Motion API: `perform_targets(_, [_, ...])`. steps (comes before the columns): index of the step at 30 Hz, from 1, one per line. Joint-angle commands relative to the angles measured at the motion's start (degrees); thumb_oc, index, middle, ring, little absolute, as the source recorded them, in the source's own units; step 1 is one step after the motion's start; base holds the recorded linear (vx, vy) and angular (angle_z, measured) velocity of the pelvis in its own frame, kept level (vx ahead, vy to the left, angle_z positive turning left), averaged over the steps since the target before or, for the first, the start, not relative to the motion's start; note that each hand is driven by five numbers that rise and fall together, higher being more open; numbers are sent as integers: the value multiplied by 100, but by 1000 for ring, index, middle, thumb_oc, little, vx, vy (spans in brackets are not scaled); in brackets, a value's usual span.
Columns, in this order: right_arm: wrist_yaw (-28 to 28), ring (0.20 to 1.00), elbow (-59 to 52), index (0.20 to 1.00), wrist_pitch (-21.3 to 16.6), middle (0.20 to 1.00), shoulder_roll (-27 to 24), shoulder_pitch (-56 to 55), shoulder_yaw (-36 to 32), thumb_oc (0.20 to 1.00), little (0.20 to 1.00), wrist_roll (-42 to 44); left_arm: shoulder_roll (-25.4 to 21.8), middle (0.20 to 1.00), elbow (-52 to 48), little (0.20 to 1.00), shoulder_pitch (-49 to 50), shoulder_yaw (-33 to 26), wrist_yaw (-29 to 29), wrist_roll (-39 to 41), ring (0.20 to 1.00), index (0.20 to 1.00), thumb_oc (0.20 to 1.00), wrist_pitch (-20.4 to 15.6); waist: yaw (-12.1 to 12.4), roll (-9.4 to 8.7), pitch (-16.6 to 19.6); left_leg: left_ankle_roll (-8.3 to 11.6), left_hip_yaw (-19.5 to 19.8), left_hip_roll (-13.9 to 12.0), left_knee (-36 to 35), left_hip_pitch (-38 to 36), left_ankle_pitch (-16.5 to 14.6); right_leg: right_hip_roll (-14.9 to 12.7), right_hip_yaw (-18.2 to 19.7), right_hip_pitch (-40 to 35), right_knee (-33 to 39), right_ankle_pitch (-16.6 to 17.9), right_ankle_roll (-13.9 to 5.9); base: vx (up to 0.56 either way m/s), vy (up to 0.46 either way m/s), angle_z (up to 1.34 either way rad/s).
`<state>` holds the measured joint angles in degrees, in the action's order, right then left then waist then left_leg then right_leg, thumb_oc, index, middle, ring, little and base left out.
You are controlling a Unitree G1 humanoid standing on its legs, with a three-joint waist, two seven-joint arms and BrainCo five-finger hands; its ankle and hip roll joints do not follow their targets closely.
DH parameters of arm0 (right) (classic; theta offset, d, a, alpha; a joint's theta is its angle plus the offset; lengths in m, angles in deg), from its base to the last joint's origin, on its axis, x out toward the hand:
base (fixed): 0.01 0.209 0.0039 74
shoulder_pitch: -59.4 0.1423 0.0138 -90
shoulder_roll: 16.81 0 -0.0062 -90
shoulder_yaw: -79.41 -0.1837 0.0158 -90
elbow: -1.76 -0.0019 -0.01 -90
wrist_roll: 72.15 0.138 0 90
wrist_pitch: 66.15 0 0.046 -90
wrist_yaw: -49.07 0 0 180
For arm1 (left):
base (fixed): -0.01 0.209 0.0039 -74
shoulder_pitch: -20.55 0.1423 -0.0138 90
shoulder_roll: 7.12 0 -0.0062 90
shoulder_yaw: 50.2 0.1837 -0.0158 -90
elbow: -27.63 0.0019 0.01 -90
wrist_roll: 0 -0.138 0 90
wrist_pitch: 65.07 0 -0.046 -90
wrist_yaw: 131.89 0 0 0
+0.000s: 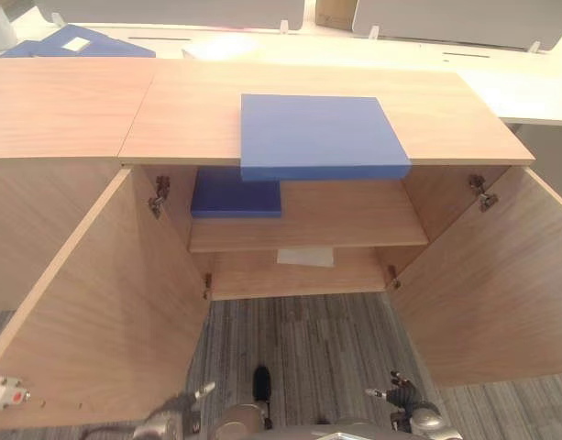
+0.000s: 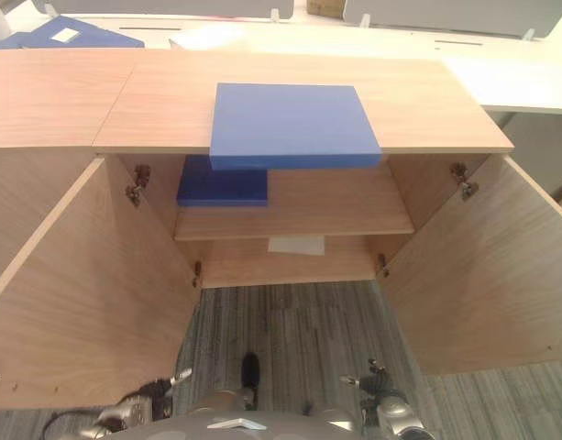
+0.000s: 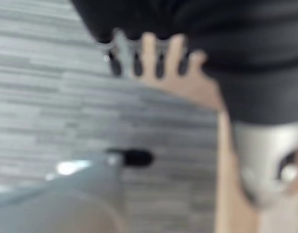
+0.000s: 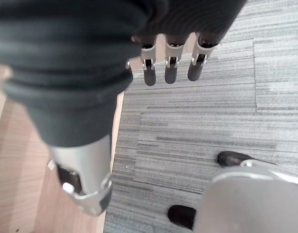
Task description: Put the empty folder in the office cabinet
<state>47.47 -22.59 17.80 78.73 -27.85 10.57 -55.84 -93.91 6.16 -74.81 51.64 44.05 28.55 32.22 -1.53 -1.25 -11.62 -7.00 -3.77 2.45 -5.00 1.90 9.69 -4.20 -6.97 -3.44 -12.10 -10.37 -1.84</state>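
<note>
A flat blue folder (image 1: pixel 317 136) lies on top of the wooden office cabinet (image 1: pixel 189 110), its front edge jutting slightly past the top's front lip. A second blue folder (image 1: pixel 235 194) rests on the upper shelf inside, at the left. Both cabinet doors stand wide open. My left hand (image 1: pixel 175 411) hangs low at the bottom left, in front of the left door, its fingers (image 3: pixel 149 56) relaxed and holding nothing. At the bottom right, well above the floor, is my right hand (image 1: pixel 404 399), fingers (image 4: pixel 170 65) straight and empty. Both hands are far below the folders.
The left door (image 1: pixel 97 312) and the right door (image 1: pixel 482 284) flank a strip of grey carpet (image 1: pixel 299 339). A white sheet (image 1: pixel 306 258) lies on the lower shelf. A pale desk behind the cabinet holds more blue folders (image 1: pixel 79 41).
</note>
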Motion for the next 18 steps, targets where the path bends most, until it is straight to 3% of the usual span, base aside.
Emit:
perform_targets(1, [145,1000,-260,1000,-129,1000,-315,269,4,1000,1000,-338,97,1000,199,1000,228,110,190,284,1000,1000,1000,-140,151,311,-99,374,-242,-328,463,-456,-1181,-278,-277,418,-135,568,-260,-14,-208,-17])
perform_targets(3, [143,1000,-242,1000,-149,1000,-312,304,53,1000,1000,-479,83,1000,187,1000,219,86,202,264,1000,1000,1000,-182,166,307,-123,408,-325,-383,457,-486,-1195,-373,-324,399,43,656,-314,6,-227,-24])
perform_targets(4, [152,1000,-250,1000,-81,1000,-323,367,180,1000,1000,-734,62,1000,188,1000,209,56,239,244,1000,1000,1000,-285,200,269,-144,509,-460,-500,421,-549,-1189,-592,-366,313,469,961,-480,31,-260,-40])
perform_targets(7, [175,1000,-276,1000,40,1000,-336,409,277,1000,1000,-845,56,1000,185,1000,236,22,370,224,1000,1000,1000,-443,196,255,-146,576,-481,-635,360,-627,-1150,-614,-289,302,543,1016,-513,56,-326,-16])
perform_targets(8, [112,1000,-316,1000,150,1000,-388,378,295,1000,1000,-742,109,1000,181,1000,290,30,587,290,1000,1000,1000,-803,182,170,-59,708,-505,-766,379,-656,-1141,-495,-315,126,864,986,-455,60,-270,0])
perform_targets(12, [25,1000,-300,1000,158,1000,-461,338,339,1000,1000,-1041,150,1000,65,1000,338,65,845,133,1000,1000,1000,-1112,169,124,-12,833,-530,-895,420,-638,-1068,-352,-303,-52,1089,954,-357,71,-245,8])
perform_targets(13, [-79,1000,-242,1000,216,1000,-482,312,296,1000,1000,-864,282,1000,65,1000,317,109,1273,-219,1000,1000,1000,-1545,206,52,28,952,-562,-1013,472,-551,-986,-236,-352,-168,1237,936,-268,47,-314,23])
perform_targets(14, [-189,1000,-194,1000,157,1000,-569,333,294,1000,1000,-948,290,1000,30,1000,326,93,1668,-226,1000,1000,1000,-1578,211,45,17,1047,-574,-1114,450,-523,-882,-166,-431,-242,1348,918,-213,20,-295,26])
perform_targets(15, [-205,1000,-257,1000,164,1000,-666,297,257,1000,1000,-982,233,1000,-136,1000,299,72,1900,-387,1000,1000,1000,-1863,200,77,-1,1111,-678,-1169,473,-474,-806,-174,-569,-308,1431,924,-175,-36,-113,18])
perform_targets(18, [-163,1000,-450,1000,255,1000,-790,234,228,1000,1000,-944,85,1000,-624,1000,246,48,2133,-632,1000,1000,1000,-1836,181,150,-37,1190,-819,-1223,511,-417,-715,-208,-753,-385,1518,952,-148,-42,6,13])
